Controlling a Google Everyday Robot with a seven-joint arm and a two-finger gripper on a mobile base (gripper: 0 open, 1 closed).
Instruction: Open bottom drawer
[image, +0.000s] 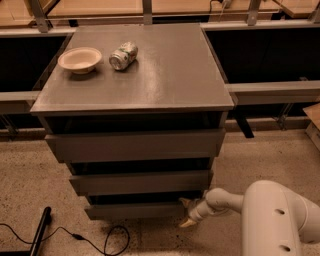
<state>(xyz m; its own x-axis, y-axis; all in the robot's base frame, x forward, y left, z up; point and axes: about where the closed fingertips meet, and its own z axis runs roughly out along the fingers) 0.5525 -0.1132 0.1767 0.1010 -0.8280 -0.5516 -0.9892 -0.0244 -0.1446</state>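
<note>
The end effector (186, 213), its 2 fingers (188, 223) spread, reaches low at the right end of the bottom drawer (135, 210), lowest of 3 under the counter (165, 75), apparently to grip its handleless front and pull

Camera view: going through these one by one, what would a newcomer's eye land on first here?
The grey three-drawer cabinet fills the middle, with a pale bowl and a can lying on its side at the top's back left. At lower right the white arm reaches in, its gripper at the right end of the bottom drawer, fingers spread.
</note>
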